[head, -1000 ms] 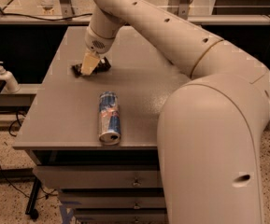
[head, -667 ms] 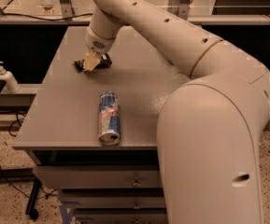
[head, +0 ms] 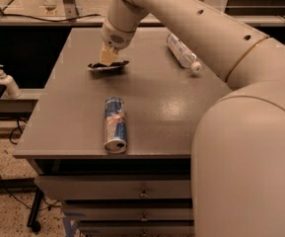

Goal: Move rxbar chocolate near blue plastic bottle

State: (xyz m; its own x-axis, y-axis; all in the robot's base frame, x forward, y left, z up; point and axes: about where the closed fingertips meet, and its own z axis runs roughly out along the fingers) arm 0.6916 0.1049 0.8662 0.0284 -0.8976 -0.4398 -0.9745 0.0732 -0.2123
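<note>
Since a second ago the gripper (head: 109, 58) has carried the rxbar chocolate (head: 107, 66) a little to the right and slightly farther back, and the arm (head: 191, 19) has shifted enough to uncover the blue plastic bottle (head: 182, 52), which it hid before; the can has not moved. Nearest, below the table (head: 171, 112), is a stack of drawers (head: 117, 186). On or above the tabletop there is one of each thing: one can, one bar, one bottle. The blue and silver can (head: 115, 125) lies on its side near the front edge, its open-top end pointing toward the near side. Off the table to the left stands one white pump bottle (head: 7, 83) on a lower ledge. Farther back, left of the table's middle, the one gripper comes down from above with its claw pinching the bar from the top. The bar shows as a thin, flat, dark strip lying roughly level, its long side running left to right, with a paler crimped end at the left; its lettering cannot be read. It hangs a little above the tabletop. Farthest, to the right and well apart from the bar, the clear bottle lies on its side, white cap toward the near right.
</note>
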